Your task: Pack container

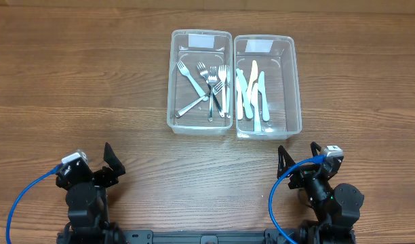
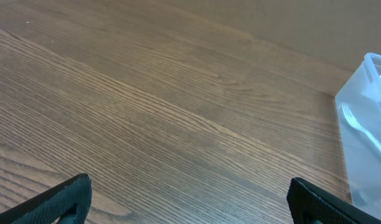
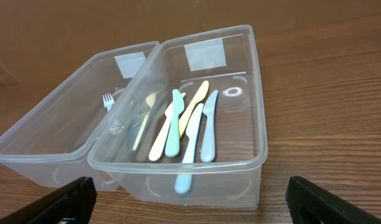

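Wooden desk (image 1: 92,88), two clear boxes toward the far edge, both arms at the near edge.
The fork box (image 1: 172,81) and the knife box (image 1: 298,88) stand side by side, their long walls touching, around the middle of the far side. The forks (image 1: 211,85) and knives (image 1: 251,91) lie inside. Bare wood is open to the left, to the right and in front of the boxes. The left gripper (image 1: 92,166) is by the near-left corner and the right gripper (image 1: 299,159) just in front of the knife box, only the left well apart from the boxes. Each has its jaws spread wide and holds nothing.
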